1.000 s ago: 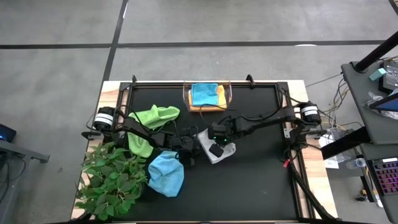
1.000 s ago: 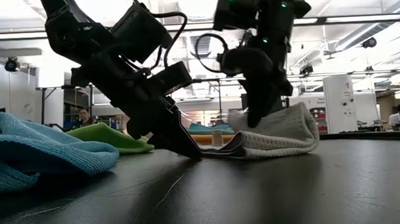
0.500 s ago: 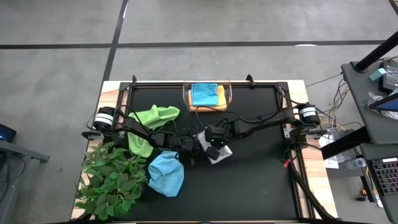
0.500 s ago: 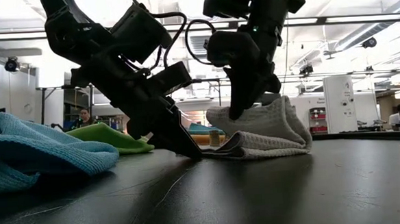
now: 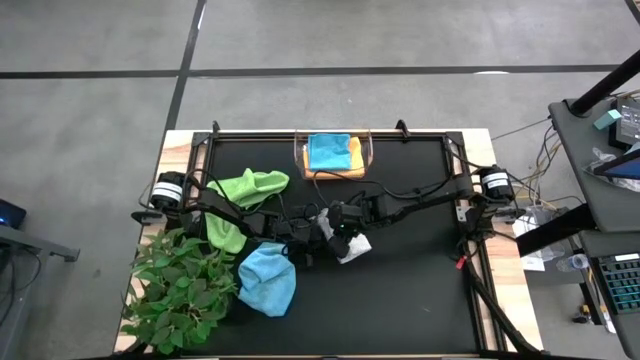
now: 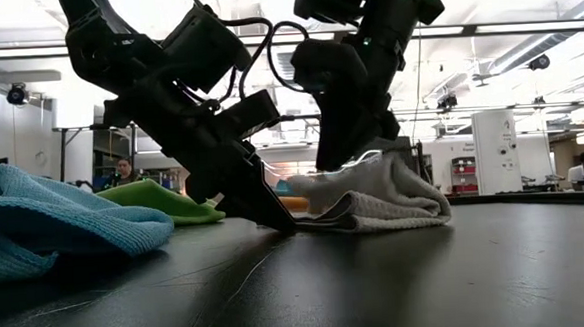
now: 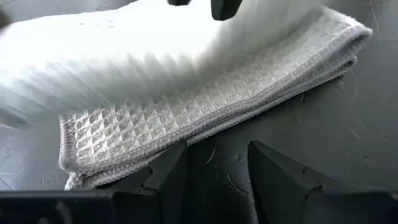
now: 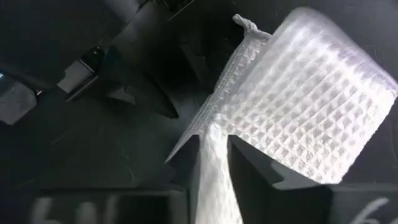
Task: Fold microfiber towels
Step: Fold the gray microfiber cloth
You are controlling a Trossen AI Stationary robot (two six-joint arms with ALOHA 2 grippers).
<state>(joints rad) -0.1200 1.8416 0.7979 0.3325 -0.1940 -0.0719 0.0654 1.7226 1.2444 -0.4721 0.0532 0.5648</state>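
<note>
1. Seen from above, the black table [image 5: 400, 290] carries the pale grey-white towel [image 5: 352, 246] near its middle, folded over on itself. The right gripper [image 5: 341, 222] sits over the towel's upper edge; the left gripper [image 5: 306, 238] lies just beside the towel on its left. The lime green towel [image 5: 245, 193] is crumpled at the left rear, the light blue towel [image 5: 267, 279] bunched at the left front beside the leafy plant [image 5: 175, 290]. The clear bin [image 5: 334, 156] at the rear edge holds the teal towel [image 5: 328, 151] on top of the yellow-orange towel [image 5: 352, 152].

2. From table height, the left gripper [image 6: 275, 216] slants down with its tips on the tabletop, touching the grey-white towel's [image 6: 394, 198] near edge. The right gripper [image 6: 337, 159] hangs over the raised fold, a thin edge of cloth at its tips. The light blue towel [image 6: 55, 228] fills the left foreground, the lime green [image 6: 164, 202] behind it.

3. On the left wrist, the fingers [image 7: 168, 171] stand apart, nothing between them, pressed to the table at the towel's [image 7: 199, 99] hemmed edge.

4. On the right wrist, the fingers [image 8: 252, 165] stand a little apart with a strip of the grey-white towel [image 8: 311, 93] hanging between them; whether they pinch it cannot be told.
</note>
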